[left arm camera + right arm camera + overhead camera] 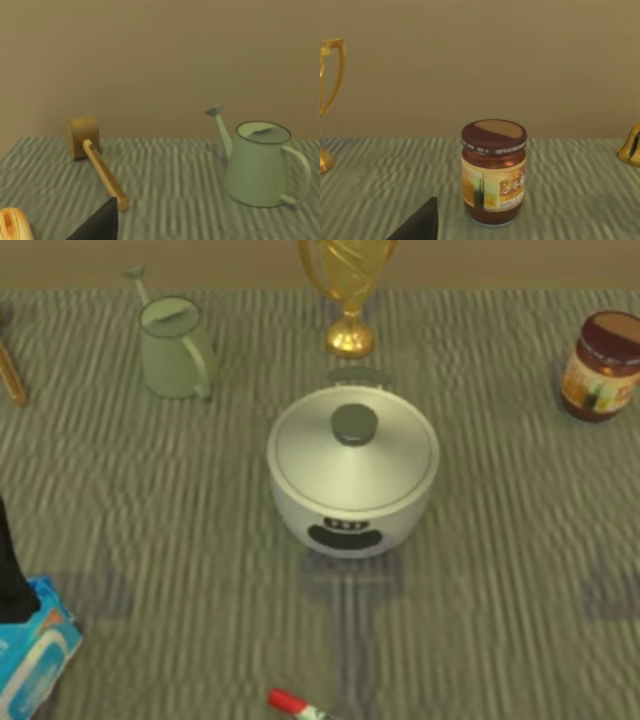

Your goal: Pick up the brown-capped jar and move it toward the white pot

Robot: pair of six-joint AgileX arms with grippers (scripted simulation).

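The brown-capped jar (603,365) stands upright at the table's far right; in the right wrist view the jar (493,172) is straight ahead, with its dark lid and orange-yellow label. My right gripper (480,237) is short of it, apart from it and open; only one dark finger (420,226) shows. The white pot (352,472), with silvery lid and grey knob, sits at the table's middle. My left gripper (160,237) hangs open over the left side, one finger (102,225) showing, holding nothing.
A pale green watering can (177,347) stands at the back left and a golden trophy cup (348,290) behind the pot. A wooden mallet (95,162) lies far left. A blue packet (35,655) and a red marker (293,704) lie near the front edge.
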